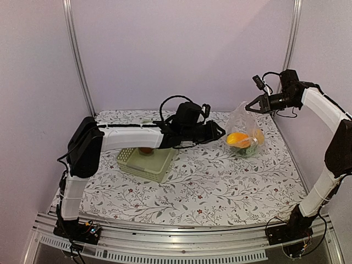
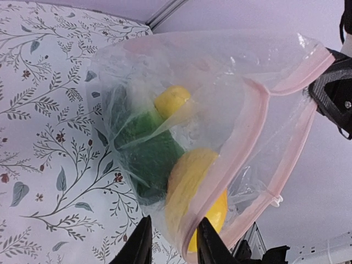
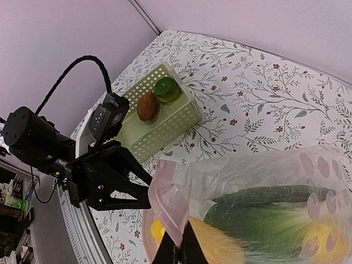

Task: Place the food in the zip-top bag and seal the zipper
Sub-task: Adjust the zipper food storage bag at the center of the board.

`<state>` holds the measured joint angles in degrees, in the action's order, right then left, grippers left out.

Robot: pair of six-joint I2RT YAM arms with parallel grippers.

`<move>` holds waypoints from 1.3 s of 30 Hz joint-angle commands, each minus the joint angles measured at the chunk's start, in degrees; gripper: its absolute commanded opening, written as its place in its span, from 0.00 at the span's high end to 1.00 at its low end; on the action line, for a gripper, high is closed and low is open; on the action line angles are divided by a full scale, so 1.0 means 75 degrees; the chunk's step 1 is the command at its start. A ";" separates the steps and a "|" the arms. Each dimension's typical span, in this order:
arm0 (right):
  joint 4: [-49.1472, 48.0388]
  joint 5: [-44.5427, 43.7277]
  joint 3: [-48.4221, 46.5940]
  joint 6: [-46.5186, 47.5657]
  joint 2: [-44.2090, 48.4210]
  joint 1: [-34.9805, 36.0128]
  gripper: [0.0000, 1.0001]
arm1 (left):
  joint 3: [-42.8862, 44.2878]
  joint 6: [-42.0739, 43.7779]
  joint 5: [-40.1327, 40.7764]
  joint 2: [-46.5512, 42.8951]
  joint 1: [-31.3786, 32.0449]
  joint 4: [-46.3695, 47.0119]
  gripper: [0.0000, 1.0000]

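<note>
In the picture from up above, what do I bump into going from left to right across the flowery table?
pale green basket → left gripper → zip-top bag with the food inside

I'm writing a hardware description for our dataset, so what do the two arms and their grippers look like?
The left arm and right arm have white tube-like links joined by black joints. The left gripper and right gripper are black with angular, tapering fingers. Black cables loop over the left wrist.
</note>
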<state>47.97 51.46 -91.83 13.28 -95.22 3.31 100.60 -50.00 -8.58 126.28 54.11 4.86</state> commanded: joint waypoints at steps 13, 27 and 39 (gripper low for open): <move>0.0603 -0.0591 -0.1626 -0.0089 -0.0260 -0.0138 1.00 | 0.2397 0.0709 -0.0106 0.0196 -0.0133 -0.1253 1.00; 0.0913 -0.1199 -0.2104 -0.0193 -0.0761 -0.0198 1.00 | 0.2092 -0.0464 -0.0754 0.0117 -0.0414 -0.0031 1.00; 0.0456 -0.1741 -0.2401 -0.0244 -0.0017 -0.0195 1.00 | 0.2773 -0.0147 -0.1168 0.0689 -0.0453 -0.0120 0.83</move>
<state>53.89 41.65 -109.34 11.35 -97.78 2.09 120.53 -53.32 -15.81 129.40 51.20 3.62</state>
